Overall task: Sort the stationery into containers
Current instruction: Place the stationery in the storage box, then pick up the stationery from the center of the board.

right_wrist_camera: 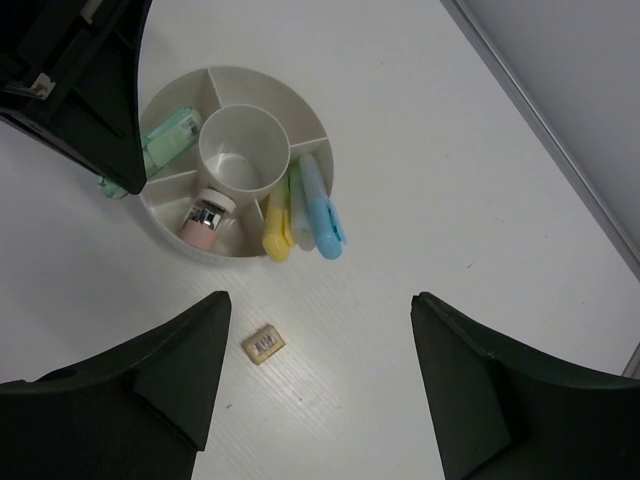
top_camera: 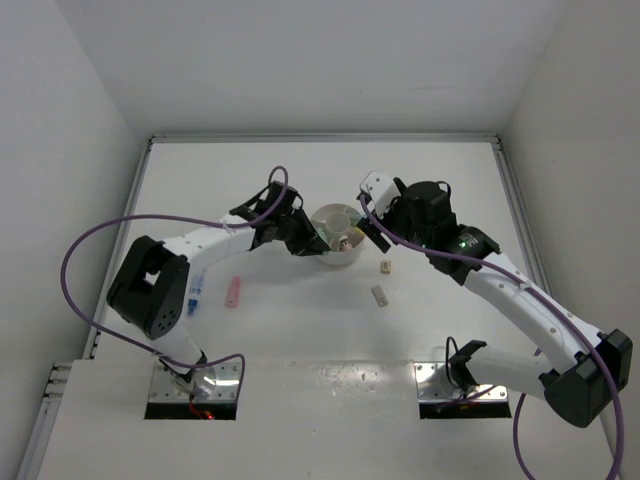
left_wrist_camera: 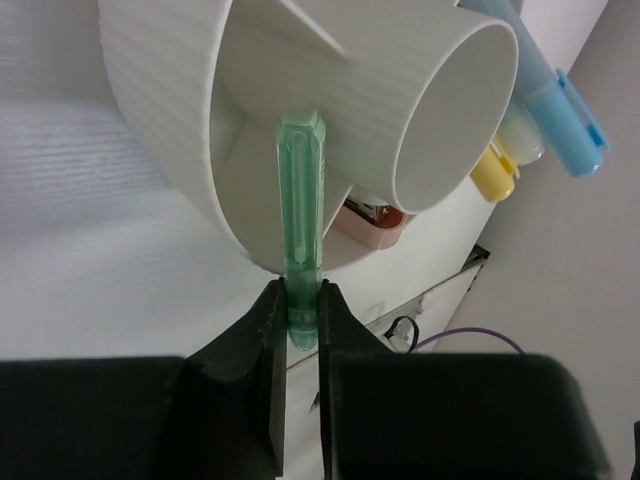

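Observation:
The round white organiser (top_camera: 328, 217) stands mid-table. My left gripper (top_camera: 305, 240) is at its left rim, shut on a green marker (left_wrist_camera: 300, 210) whose far end reaches into a wedge compartment (left_wrist_camera: 160, 110); the jaws pinch its near end (left_wrist_camera: 300, 295). In the right wrist view the green marker (right_wrist_camera: 170, 135) lies in the left wedge of the organiser (right_wrist_camera: 240, 75), with a yellow marker (right_wrist_camera: 278, 225), a light blue marker (right_wrist_camera: 320, 210) and a pink item (right_wrist_camera: 203, 225) in other wedges. My right gripper (right_wrist_camera: 320, 330) hangs open and empty above a tan block (right_wrist_camera: 263, 344).
A second tan block (top_camera: 379, 295) lies nearer than the first (top_camera: 385, 266). A pink marker (top_camera: 232, 291) and a blue marker (top_camera: 195, 293) lie on the table at the left, by the left arm. White walls enclose the table.

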Robot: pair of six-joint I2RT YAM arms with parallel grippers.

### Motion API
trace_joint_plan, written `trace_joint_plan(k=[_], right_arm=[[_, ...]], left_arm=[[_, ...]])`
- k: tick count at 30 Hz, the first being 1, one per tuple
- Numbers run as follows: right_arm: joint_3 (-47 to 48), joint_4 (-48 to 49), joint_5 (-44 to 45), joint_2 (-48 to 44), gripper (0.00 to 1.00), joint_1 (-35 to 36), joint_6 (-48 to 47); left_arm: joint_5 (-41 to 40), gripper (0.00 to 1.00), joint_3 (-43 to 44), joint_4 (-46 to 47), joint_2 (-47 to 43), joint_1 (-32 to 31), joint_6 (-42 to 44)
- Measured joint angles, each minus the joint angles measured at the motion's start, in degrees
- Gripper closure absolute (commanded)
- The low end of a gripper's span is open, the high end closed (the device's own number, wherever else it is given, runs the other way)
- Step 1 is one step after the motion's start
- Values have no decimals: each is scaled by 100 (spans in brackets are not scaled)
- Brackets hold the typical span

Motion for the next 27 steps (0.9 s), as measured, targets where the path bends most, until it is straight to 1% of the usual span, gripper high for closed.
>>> trace_joint_plan(k=[2,3,4,7,16,17,18,19,20,23,24,25,26,27], right_arm=[[0,2,0,0,27,0,0],[-2,4,0,0,27,0,0],[-9,9,0,0,27,0,0],[-44,11,0,0,27,0,0],[-68,9,0,0,27,0,0],[-68,9,0,0,27,0,0],[-68,9,0,0,27,0,0],[-68,9,0,0,27,0,0],[-68,9,0,0,27,0,0],[-70,9,2,0,27,0,0],[-70,11,2,0,32,0,0],[-68,9,2,0,37,0,-4],[-70,9,0,0,41,0,-4],[-70,11,0,0,47,0,-2]], left_arm=[[7,77,0,7,20,0,0],[9,73,0,9,20,0,4],[11,72,0,11,20,0,13],[26,60,2,13,20,0,17],[24,58,245,-26,-35,4,70],[24,62,284,-52,-74,4,90],[15,76,328,-103,-125,4,105],[-20,96,382,-157,-195,4,129],[-87,100,444,-214,-280,4,205],[-509,100,511,-411,-782,-7,479],[-887,100,514,-573,-1040,-44,592],[-1325,98,511,-767,-1353,-98,750],[-1757,69,498,-918,-1617,-157,848],[-2282,47,448,-1075,-1915,-203,977]])
